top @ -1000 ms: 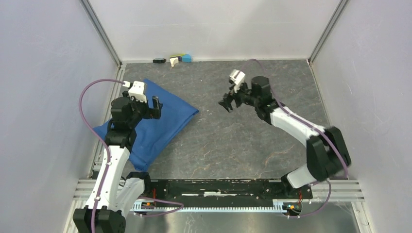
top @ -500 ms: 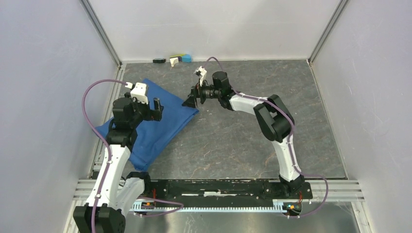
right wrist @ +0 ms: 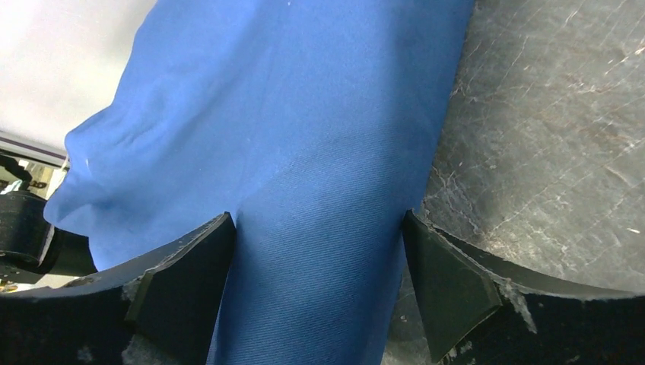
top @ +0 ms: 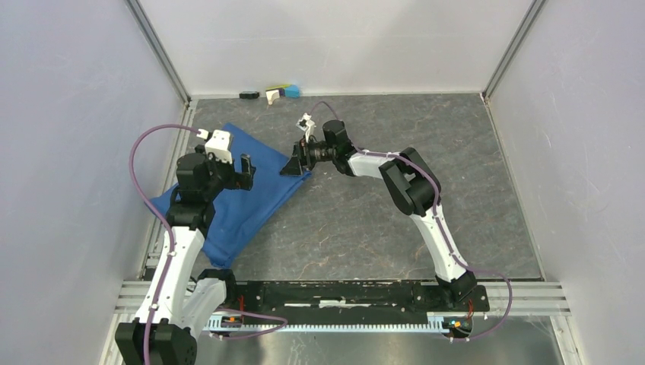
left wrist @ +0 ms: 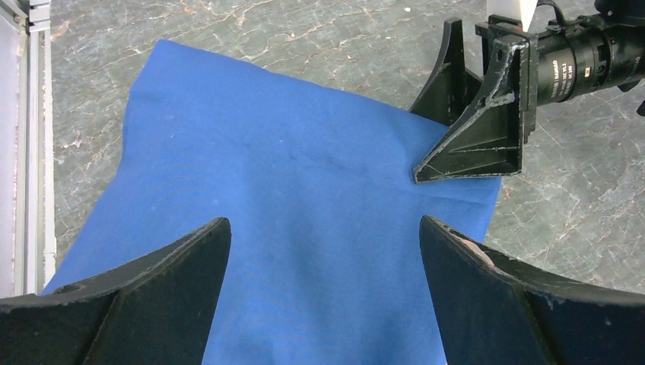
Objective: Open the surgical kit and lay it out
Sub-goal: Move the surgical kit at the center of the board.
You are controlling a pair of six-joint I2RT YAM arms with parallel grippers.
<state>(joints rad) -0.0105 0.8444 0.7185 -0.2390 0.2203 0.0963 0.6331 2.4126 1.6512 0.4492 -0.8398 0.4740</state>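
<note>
Right end effector swung to blue wrap corner — released | left end effector — released | lens print unreadable

The cloth wrap lies on the left of the table, left tool above its middle, right tool at its right corner; small items line the far edge.

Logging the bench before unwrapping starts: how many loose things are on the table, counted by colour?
Blue: 2 (blue cloth wrap, small blue block at the far wall)
Black: 1 (small black piece)
White: 1 (small white piece)
Yellow-green: 1 (small yellow-green piece)
Total: 5
</note>
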